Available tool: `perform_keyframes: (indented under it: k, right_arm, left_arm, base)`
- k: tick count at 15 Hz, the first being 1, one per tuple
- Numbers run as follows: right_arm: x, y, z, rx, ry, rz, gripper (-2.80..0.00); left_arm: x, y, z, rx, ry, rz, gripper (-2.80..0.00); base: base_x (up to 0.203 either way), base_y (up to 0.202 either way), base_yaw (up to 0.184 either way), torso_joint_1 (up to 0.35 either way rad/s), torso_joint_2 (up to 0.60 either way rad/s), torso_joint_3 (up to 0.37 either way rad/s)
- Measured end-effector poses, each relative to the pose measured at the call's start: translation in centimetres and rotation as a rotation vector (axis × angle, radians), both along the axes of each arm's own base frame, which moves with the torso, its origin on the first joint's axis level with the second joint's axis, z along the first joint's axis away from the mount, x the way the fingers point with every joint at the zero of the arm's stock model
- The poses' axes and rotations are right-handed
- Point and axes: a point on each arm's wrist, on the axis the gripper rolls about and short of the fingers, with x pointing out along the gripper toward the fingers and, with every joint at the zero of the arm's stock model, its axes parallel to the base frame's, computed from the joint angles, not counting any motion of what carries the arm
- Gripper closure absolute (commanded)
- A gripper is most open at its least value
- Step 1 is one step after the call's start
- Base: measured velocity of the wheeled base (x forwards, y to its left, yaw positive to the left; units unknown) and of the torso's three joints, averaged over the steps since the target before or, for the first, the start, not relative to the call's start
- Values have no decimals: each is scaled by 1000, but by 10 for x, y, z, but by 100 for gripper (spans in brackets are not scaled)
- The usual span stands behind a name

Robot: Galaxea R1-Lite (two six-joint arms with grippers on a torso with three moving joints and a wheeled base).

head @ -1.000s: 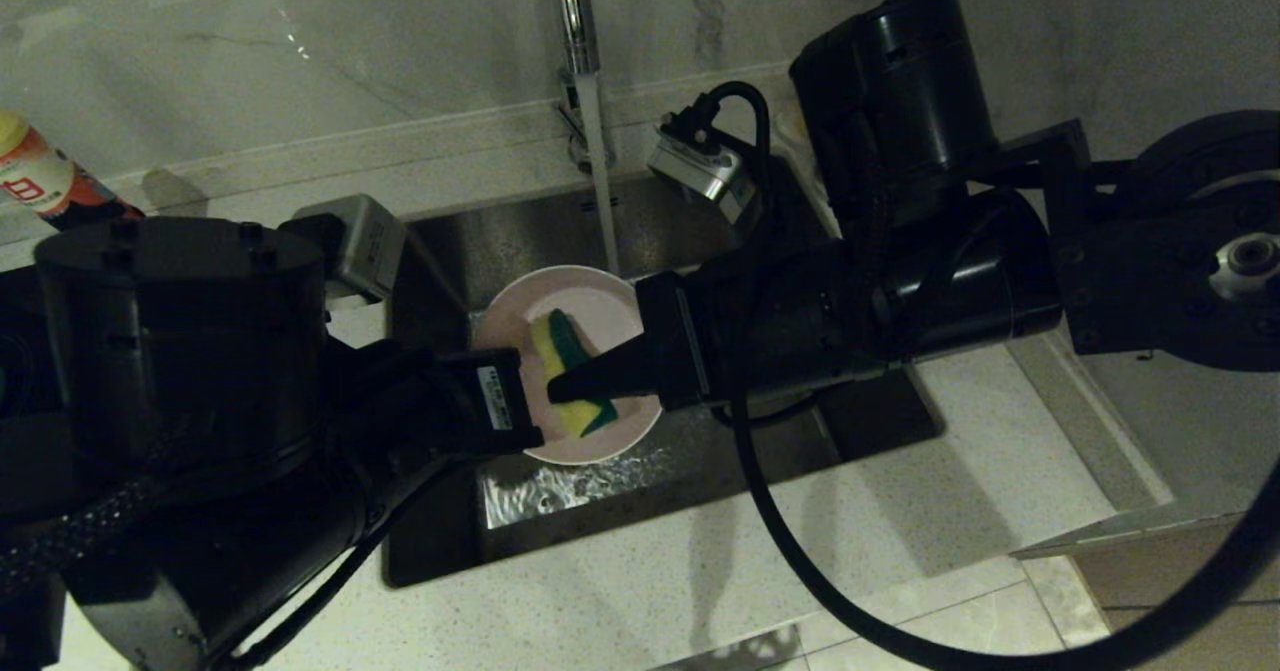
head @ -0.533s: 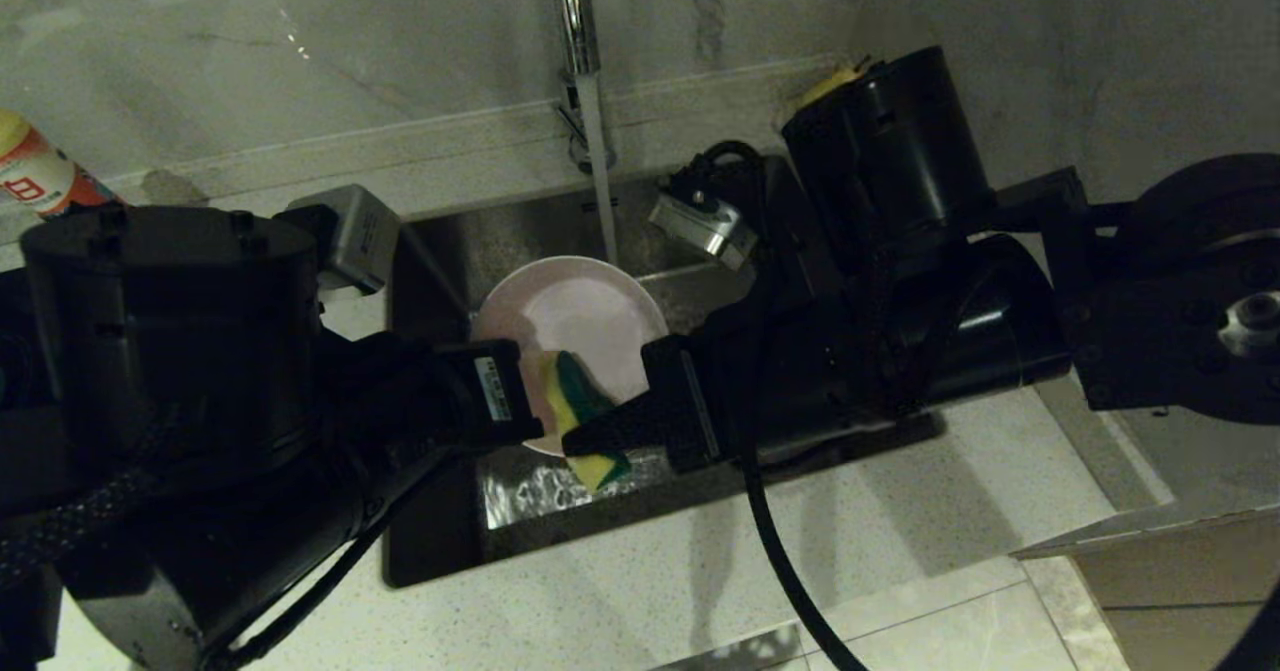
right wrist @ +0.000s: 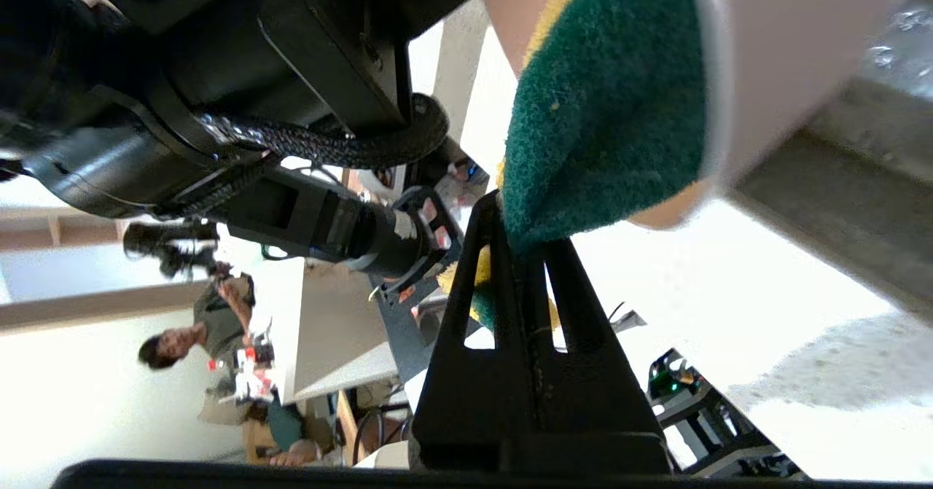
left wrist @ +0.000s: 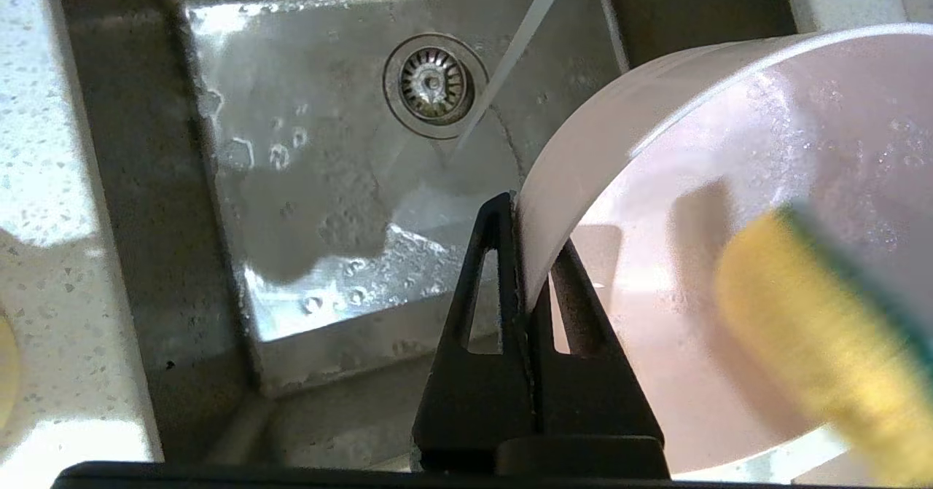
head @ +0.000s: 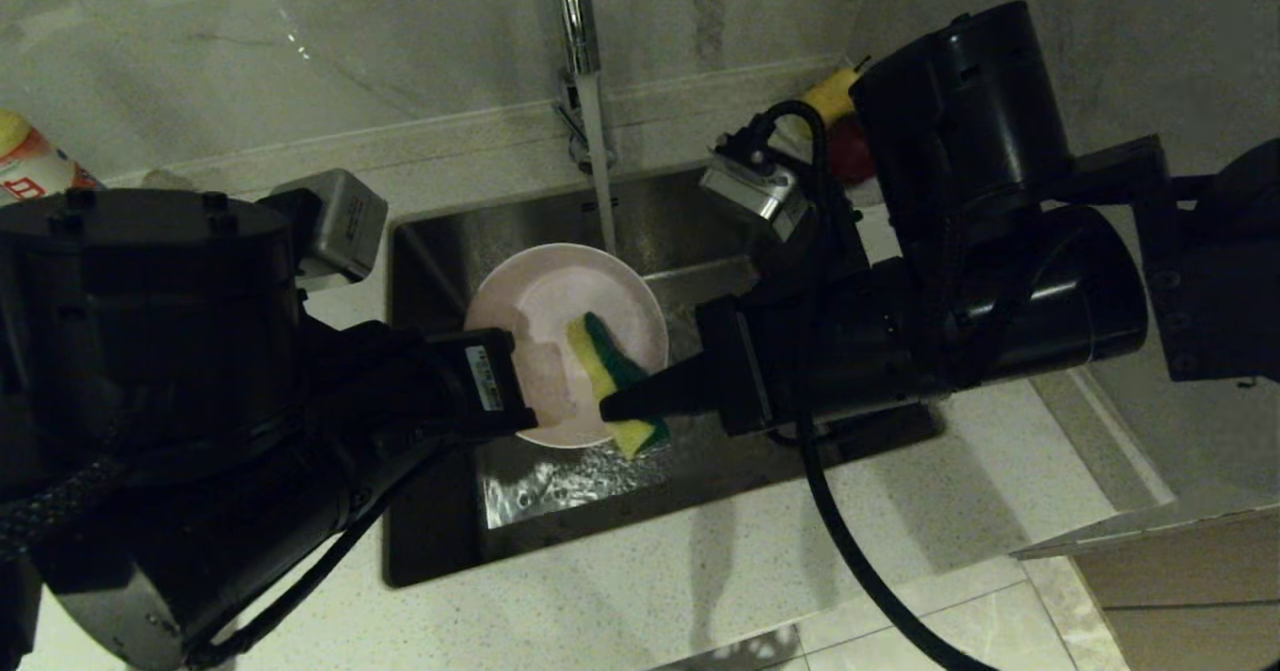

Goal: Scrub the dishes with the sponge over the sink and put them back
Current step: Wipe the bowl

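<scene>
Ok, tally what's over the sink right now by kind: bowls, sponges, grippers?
Bowls: 1, pink bowl, held by the left gripper.
Sponges: 1, sponge, held by the right gripper.
Grippers: 2, both shut.
Total: 4, over the sink.

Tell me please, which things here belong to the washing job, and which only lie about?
In use:
- pink bowl, held by left gripper
- sponge, held by right gripper
- sink
- running tap

Lying about:
- bottle on the far left of the counter
- yellow and red items behind the right arm
</scene>
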Motion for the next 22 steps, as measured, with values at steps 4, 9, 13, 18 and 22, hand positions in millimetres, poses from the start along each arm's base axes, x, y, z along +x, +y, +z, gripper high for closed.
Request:
perform_keyframes:
  k: [4, 9, 13, 18, 22]
  right_arm:
    - [4, -5, 7, 21, -32, -31, 0]
    - [10, 2, 20, 52, -91, -24, 0]
    - [9, 16, 19, 53, -94, 8, 0]
    - [-8, 36, 11, 27, -65, 80, 0]
    - [-10, 37, -7, -28, -23, 80, 0]
  left_arm:
    - [-2, 2, -3, 4, 4, -1, 0]
    - [-3, 3, -6, 10, 10, -4, 0]
    - [-3, 3, -6, 12, 11, -4, 0]
    - [-4, 4, -6, 10, 9, -4, 0]
    - [-4, 5, -5, 2, 8, 1, 0]
  base:
    - [0, 0, 0, 0, 0, 0]
    - [0, 0, 0, 0, 0, 0]
    - [0, 0, 0, 0, 0, 0]
    - [0, 0, 0, 0, 0, 0]
    - [0, 0, 0, 0, 0, 0]
